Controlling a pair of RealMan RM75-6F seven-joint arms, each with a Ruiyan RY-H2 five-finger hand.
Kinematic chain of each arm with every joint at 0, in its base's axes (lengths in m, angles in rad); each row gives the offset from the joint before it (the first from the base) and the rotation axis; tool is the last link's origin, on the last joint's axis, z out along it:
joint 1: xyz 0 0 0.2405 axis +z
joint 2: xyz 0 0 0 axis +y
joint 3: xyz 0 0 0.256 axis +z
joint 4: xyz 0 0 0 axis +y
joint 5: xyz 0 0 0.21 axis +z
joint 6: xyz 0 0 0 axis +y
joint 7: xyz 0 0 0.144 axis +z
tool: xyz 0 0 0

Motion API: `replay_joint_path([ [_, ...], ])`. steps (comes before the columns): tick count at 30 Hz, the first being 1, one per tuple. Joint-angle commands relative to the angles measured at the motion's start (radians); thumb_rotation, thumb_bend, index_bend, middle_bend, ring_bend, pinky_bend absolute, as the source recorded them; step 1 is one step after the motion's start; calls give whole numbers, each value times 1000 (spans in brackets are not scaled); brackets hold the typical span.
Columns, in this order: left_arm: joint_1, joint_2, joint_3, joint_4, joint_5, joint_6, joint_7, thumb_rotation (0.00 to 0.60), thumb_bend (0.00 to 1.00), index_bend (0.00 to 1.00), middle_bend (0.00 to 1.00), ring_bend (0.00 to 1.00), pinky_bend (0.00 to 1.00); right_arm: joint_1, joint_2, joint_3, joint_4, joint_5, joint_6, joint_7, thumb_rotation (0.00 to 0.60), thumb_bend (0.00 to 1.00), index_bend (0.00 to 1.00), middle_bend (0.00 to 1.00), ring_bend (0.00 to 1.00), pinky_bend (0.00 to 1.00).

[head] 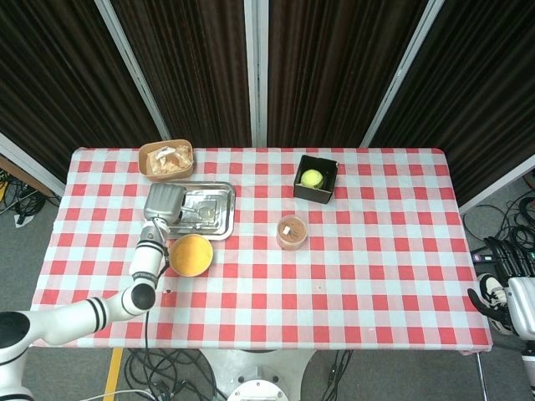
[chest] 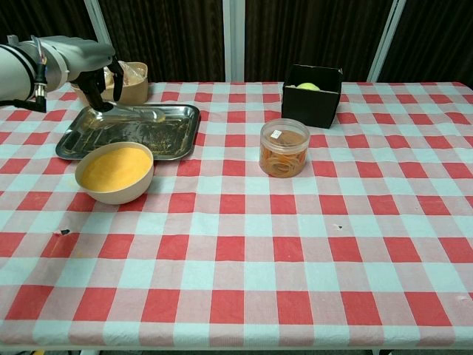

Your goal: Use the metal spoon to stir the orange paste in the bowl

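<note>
The beige bowl [head: 191,255] of orange paste [chest: 114,167] stands on the checked cloth, just in front of the metal tray [chest: 140,137]. My left hand [chest: 92,66] hovers over the tray's far left corner, also seen as the left hand [head: 161,202] in the head view. It grips the handle end of the metal spoon [chest: 140,112], which is held nearly level above the tray's middle, its scoop pointing right. My right hand [head: 493,296] hangs beyond the table's right edge; its fingers are too small to read.
A clear jar [chest: 284,147] with orange contents stands mid-table. A black box [chest: 312,87] holding a yellow-green ball sits at the back right. A brown bowl [chest: 131,80] with a wrapped packet is behind the tray.
</note>
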Motion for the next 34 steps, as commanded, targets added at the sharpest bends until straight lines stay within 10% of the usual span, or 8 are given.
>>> replay_joint_path([
  [1,-30,-20,14,60,-40,-34,-21,600,343,451,957,956,993,0,-1,0,3,2,-1,2,600,240,0,71,0,0],
  [12,86,136,69,-111,127,31,-238,600,259,349,838,831,964,8,5,1,8,-1,-12,11,600,239,0,71,0,0],
  [25,451,383,297,-262,715,414,-668,600,197,326,335,291,337,23,4,-6,23,-2,-43,19,600,239,0,42,0,0],
  [34,649,417,423,-191,924,638,-797,600,162,322,308,254,278,14,-14,-17,24,-14,-27,3,600,239,0,27,0,0],
])
